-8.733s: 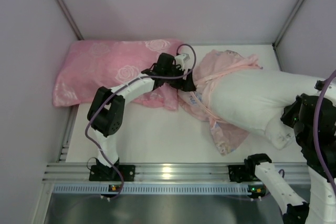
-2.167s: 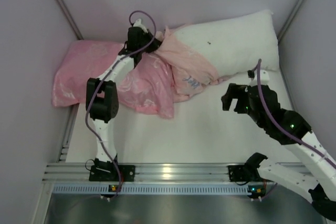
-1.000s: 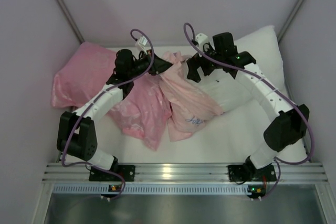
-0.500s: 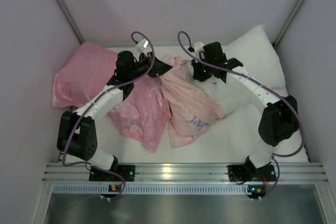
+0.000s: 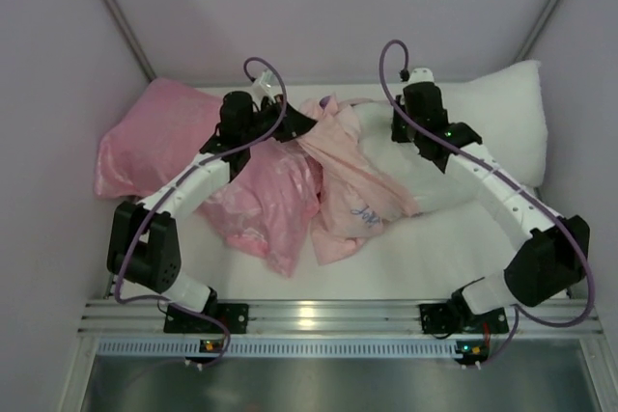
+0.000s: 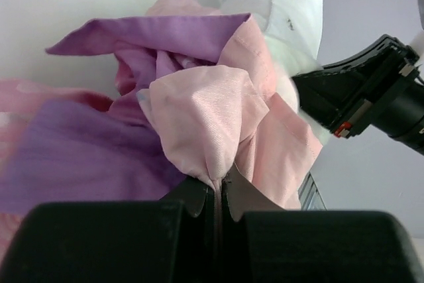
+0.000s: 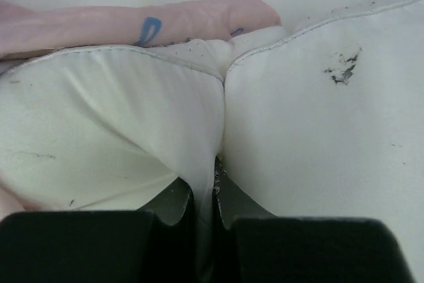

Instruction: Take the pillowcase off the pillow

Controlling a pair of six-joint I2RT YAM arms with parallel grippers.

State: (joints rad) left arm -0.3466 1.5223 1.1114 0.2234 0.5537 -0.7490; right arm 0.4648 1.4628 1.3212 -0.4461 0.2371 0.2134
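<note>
In the top view the pillowcase [image 5: 352, 185], pale pink inner side out with blue print, drapes from the left end of the white pillow [image 5: 483, 127] down onto the table. My left gripper [image 5: 305, 123] is shut on a bunched fold of the pillowcase's upper left edge. The left wrist view shows this gripper [image 6: 219, 190] pinching pink cloth of the pillowcase [image 6: 199, 107], purple folds behind it. My right gripper [image 5: 399, 135] is shut on the pillow beside the pillowcase's opening. In the right wrist view it [image 7: 213, 193] pinches a white fold of the pillow [image 7: 318, 130], with the pillowcase [image 7: 165, 24] beyond.
A pink rose-patterned satin pillow [image 5: 154, 137] lies at the back left, with more pink satin cloth [image 5: 266, 205] under my left forearm. Pale walls close in the back and both sides. An aluminium rail [image 5: 309, 315] runs along the near edge.
My right gripper has shut on the pillow and moved right, dragging the pillow toward the right wall and farther out of the pillowcase. The left gripper has held its place.
</note>
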